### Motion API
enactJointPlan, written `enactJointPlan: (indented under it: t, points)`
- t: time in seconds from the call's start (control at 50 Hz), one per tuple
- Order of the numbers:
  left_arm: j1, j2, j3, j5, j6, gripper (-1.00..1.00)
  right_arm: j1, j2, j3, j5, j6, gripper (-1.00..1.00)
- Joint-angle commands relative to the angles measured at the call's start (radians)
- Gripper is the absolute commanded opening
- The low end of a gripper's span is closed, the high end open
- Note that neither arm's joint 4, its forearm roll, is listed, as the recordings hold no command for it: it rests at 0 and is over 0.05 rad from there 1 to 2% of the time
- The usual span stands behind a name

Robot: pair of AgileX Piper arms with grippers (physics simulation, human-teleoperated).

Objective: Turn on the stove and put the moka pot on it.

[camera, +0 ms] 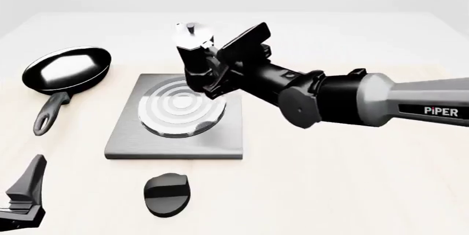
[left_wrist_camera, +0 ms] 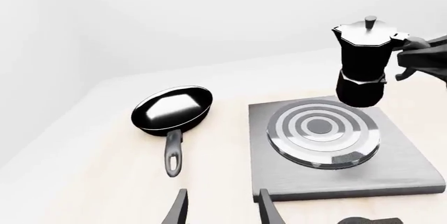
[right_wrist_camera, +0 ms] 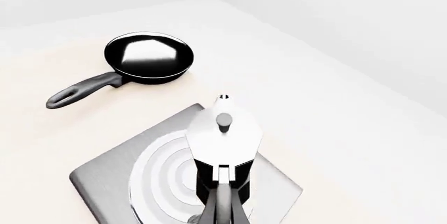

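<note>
The moka pot (camera: 195,54) hangs upright in the air above the far part of the stove's silver rings (camera: 179,108), not touching them. My right gripper (camera: 221,74) is shut on its handle from the right. The left wrist view shows the pot (left_wrist_camera: 361,62) clear of the grey stove slab (left_wrist_camera: 409,169). The right wrist view looks down on the pot's silver lid (right_wrist_camera: 223,132) over the stove (right_wrist_camera: 98,182). The black oval knob (camera: 167,194) lies in front of the slab. My left gripper (left_wrist_camera: 222,211) is open and empty, near the table's front left (camera: 26,194).
A black frying pan (camera: 67,69) lies left of the stove, its handle (camera: 50,115) pointing toward me. It also shows in the left wrist view (left_wrist_camera: 172,110) and the right wrist view (right_wrist_camera: 148,56). The right arm (camera: 366,103) reaches across from the right.
</note>
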Motion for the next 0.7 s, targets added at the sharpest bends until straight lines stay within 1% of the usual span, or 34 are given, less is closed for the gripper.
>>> enactJointPlan:
  t: [0.02, 0.06, 0.12, 0.18, 0.22, 0.38, 0.4, 0.44, 0.6, 0.7]
  points:
    - [0.008, 0.000, 0.000, 0.006, -0.005, 1.00, 0.051, 0.099, -0.148, 0.040, 0.061, -1.00]
    - [0.010, 0.000, 0.000, 0.008, -0.006, 1.00, 0.060, 0.116, -0.169, 0.046, 0.080, -1.00]
    - [0.010, 0.000, 0.000, 0.010, -0.007, 1.00, 0.068, 0.128, -0.179, 0.045, 0.076, -1.00]
    - [0.014, 0.000, 0.000, 0.008, -0.008, 1.00, 0.077, 0.141, -0.192, 0.049, 0.087, -1.00]
    - [0.016, 0.000, 0.000, 0.004, -0.006, 1.00, 0.077, 0.156, -0.201, 0.047, 0.082, -1.00]
    - [0.028, 0.000, 0.000, 0.013, -0.007, 1.00, 0.074, 0.215, -0.246, 0.052, 0.099, -1.00]
    - [0.028, 0.000, 0.000, 0.015, -0.009, 1.00, 0.065, 0.226, -0.250, 0.051, 0.087, -1.00]
    - [0.030, 0.000, 0.000, 0.014, -0.011, 1.00, 0.059, 0.244, -0.259, 0.049, 0.094, -1.00]
    - [0.032, 0.000, 0.000, 0.019, -0.015, 1.00, 0.044, 0.284, -0.276, 0.035, 0.080, -1.00]
    - [0.031, 0.000, 0.000, 0.023, -0.019, 1.00, 0.045, 0.291, -0.282, 0.036, 0.093, -1.00]
